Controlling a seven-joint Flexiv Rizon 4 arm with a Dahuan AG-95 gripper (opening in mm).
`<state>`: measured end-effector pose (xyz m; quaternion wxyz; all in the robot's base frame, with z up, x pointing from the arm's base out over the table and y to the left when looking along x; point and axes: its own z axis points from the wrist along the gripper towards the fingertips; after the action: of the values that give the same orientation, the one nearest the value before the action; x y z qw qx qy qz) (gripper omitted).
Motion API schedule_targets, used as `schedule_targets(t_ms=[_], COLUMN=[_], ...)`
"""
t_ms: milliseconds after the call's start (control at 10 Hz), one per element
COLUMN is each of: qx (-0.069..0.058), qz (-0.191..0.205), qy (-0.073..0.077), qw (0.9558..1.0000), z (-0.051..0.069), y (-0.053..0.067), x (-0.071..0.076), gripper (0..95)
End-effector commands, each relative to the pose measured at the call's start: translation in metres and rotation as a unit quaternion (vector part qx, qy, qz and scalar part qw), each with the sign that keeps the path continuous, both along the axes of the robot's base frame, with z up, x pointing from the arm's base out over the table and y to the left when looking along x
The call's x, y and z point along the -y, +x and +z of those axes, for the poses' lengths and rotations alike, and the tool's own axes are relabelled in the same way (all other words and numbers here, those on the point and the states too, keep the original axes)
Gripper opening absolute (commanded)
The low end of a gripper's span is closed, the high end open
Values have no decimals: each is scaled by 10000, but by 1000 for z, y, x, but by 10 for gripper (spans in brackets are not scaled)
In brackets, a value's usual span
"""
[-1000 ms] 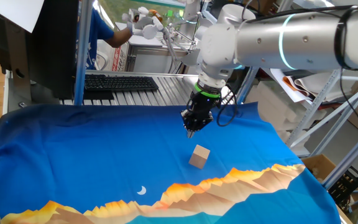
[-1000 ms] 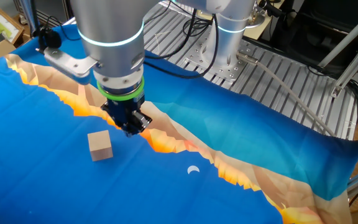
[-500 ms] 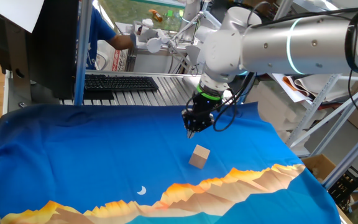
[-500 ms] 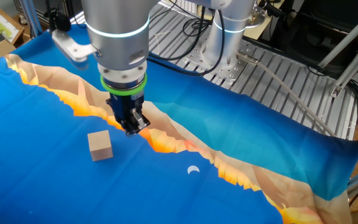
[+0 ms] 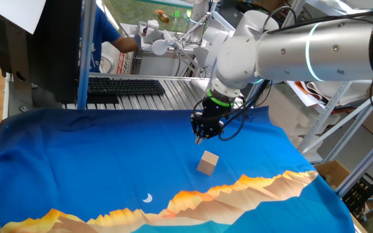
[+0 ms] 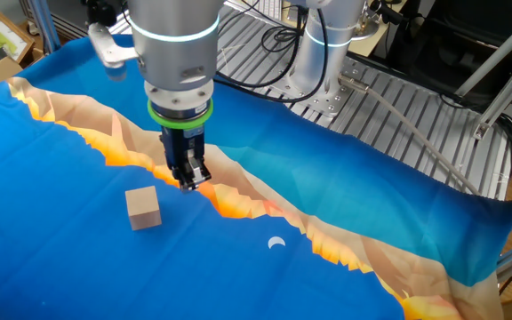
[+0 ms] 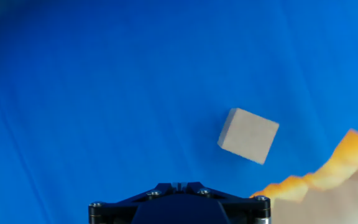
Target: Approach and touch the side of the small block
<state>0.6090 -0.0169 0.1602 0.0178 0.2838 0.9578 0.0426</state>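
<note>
The small block is a light-tan cube lying on the blue cloth. It also shows in the other fixed view and in the hand view. My gripper hangs above the cloth, a short way behind the block and apart from it. In the other fixed view my gripper is to the right of the block, its tip a little above the cloth. Its black fingers are pressed together with nothing between them. In the hand view my gripper shows only as a dark tip at the bottom edge.
The blue cloth has an orange and tan mountain print along one side and a small white crescent. A keyboard and metal slatted table lie beyond the cloth. A person's arm is at the back.
The arm's wrist has turned and the upper arm shifted, while the gripper tip stayed nearly in place above the cloth beside the block. The block has not moved.
</note>
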Motion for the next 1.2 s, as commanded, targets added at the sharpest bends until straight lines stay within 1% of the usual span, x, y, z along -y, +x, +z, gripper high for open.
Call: schedule_targets(t_ms=[100, 200, 300, 400, 500, 600, 700, 800, 900, 1100, 1200], qx=[-16, -27, -45, -72, -81, -115, -127, -178, -233, -227, -219], qz=[-65, -196, -375, -605, -674, -694, -682, -648, -535, -333, -301], qy=[245, 281, 280, 272, 273, 270, 259, 210, 99, 21, -36], qw=[9997, 9994, 9989, 9978, 9973, 9972, 9973, 9975, 9982, 9992, 9993], z=[0, -1, -2, -3, -4, -5, -5, -4, -4, -7, -9], y=[0, 0, 4, 15, 23, 43, 58, 71, 88, 99, 98], x=[0, 0, 1, 4, 6, 10, 12, 13, 16, 22, 23], gripper=[0, 0, 0, 0, 0, 0, 0, 0, 0, 0, 0])
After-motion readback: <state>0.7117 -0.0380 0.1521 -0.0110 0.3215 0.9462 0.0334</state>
